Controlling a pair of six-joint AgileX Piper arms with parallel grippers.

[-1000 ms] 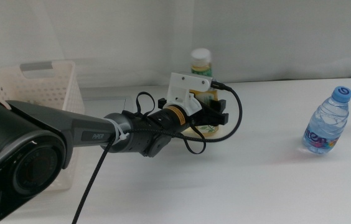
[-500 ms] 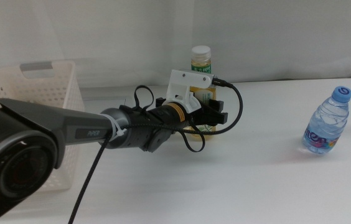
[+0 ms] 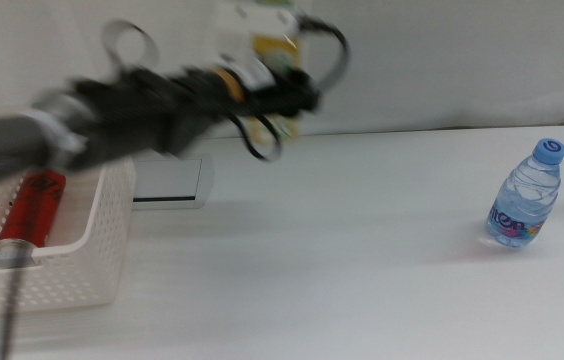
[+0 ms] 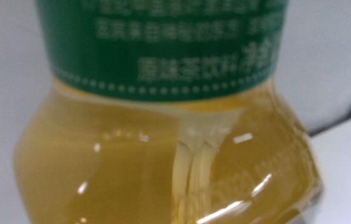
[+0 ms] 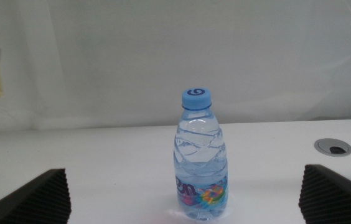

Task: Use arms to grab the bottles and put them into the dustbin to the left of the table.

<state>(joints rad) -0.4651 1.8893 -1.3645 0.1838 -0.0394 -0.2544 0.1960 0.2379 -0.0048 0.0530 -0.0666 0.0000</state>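
The left gripper (image 3: 297,95) is clenched on the yellow drink bottle (image 3: 275,70), holding it in the air above the back of the counter (image 3: 362,250). The middle view is smeared by motion here, so only the dark gripper block, a loop of black cable and a patch of the yellow bottle with its green band can be made out. In the left wrist view the bottle (image 4: 163,143) fills nearly the whole picture: amber liquid in a ribbed clear body, with the lower edge of a green label bearing white print (too blurred to read). That gripper's jaws themselves are hidden behind the bottle in that view. The left arm (image 3: 112,110) stretches in from the left side, passing over the basket (image 3: 72,270).

The basket, white with perforated walls, sits on the left part of the counter. A red can (image 3: 32,208) lies on its side inside it. Just beside the basket, toward the back, a grey panel (image 3: 167,180) is set into the white surface.

The water bottle (image 3: 527,195), clear with a blue cap and a colourful label, stands upright on the right part of the counter, well apart from the basket. The right gripper (image 5: 185,199) faces this bottle (image 5: 200,168) with its jaws spread wide, one dark jaw tip at each lower corner of its wrist view, touching nothing. In the same view a small round grey fitting (image 5: 333,146) shows in the counter beyond the bottle.
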